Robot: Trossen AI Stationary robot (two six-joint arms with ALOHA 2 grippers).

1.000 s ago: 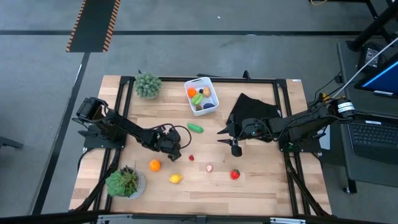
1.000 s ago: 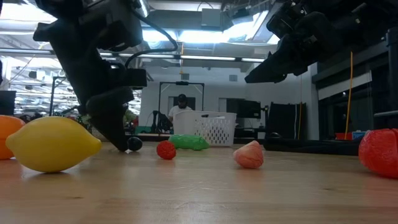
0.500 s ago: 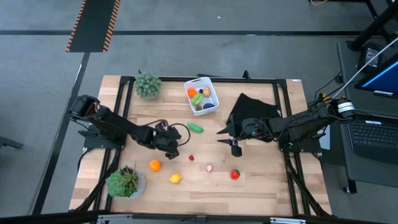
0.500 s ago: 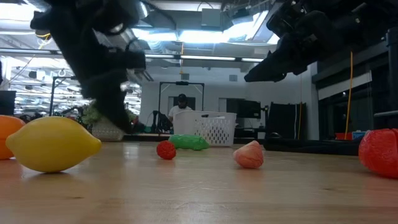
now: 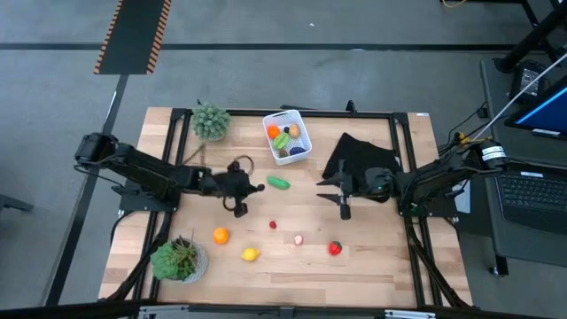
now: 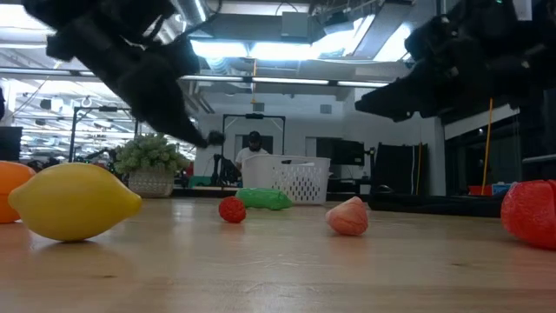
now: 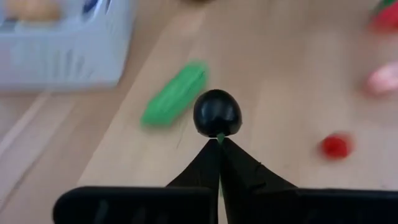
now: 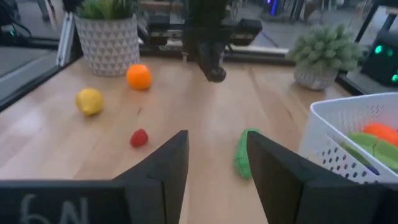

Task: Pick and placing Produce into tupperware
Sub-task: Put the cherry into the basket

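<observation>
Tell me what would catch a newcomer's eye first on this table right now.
Probably the left pincer, raised over the table's middle and shut on a small dark fruit by its stem. Next, the white tub at the far edge, already holding several pieces, and the big yellow lemon lying near the front edge beside an orange.

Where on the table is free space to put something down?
Bare wood lies along the front edge of the table, right of the red piece, and between the back plant and the left claw. It is crowded around the tub and green piece.
</observation>
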